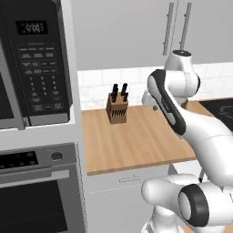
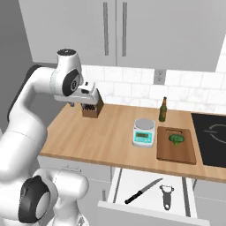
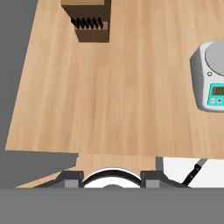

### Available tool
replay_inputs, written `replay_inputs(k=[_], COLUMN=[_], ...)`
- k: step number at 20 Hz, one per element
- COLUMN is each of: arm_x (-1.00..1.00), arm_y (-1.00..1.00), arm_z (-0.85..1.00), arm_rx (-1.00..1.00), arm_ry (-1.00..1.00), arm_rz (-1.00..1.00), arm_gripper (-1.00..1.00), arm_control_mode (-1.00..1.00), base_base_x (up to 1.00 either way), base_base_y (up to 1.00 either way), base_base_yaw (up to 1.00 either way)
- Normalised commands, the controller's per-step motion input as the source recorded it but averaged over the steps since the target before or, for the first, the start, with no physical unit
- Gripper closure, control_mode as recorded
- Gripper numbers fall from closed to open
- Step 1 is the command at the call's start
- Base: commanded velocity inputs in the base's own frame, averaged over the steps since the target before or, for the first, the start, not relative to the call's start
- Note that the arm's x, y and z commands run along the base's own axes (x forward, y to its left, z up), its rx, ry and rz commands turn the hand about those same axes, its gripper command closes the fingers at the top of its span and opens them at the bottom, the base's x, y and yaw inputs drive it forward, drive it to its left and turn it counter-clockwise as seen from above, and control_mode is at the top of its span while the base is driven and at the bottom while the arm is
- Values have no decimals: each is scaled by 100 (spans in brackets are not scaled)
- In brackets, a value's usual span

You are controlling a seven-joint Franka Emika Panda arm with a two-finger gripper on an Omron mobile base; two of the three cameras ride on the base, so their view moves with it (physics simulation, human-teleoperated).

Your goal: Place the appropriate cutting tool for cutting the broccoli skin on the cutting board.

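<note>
Lengthwise, cutting board (image 2: 176, 152) runs front-to-back; broccoli (image 2: 177, 139) on far half.

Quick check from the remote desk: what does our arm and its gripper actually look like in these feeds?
The arm is glossy white, built of rounded, bulbous segments with dark grey to black bands and round caps at the joints. No loose cables are visible. The gripper has a boxy white hand; its two fingers show as small grey blocks.

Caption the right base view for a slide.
Gripper in front of the knife block; broccoli on cutting board; knife and peeler in open drawer.
</note>
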Motion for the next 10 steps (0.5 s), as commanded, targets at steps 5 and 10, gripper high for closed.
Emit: replay_inputs(k=[5, 10], arm_x=[-31, -47], arm_y=[-26, -93], arm_z=[-28, -46], arm_rx=[0, 0], arm_ry=[0, 0], arm_rz=[0, -3], arm_gripper=[-100, -100], arm_control_mode=[-100, -100], base_base_x=[0, 0], base_base_y=[0, 0], base_base_yaw=[0, 0])
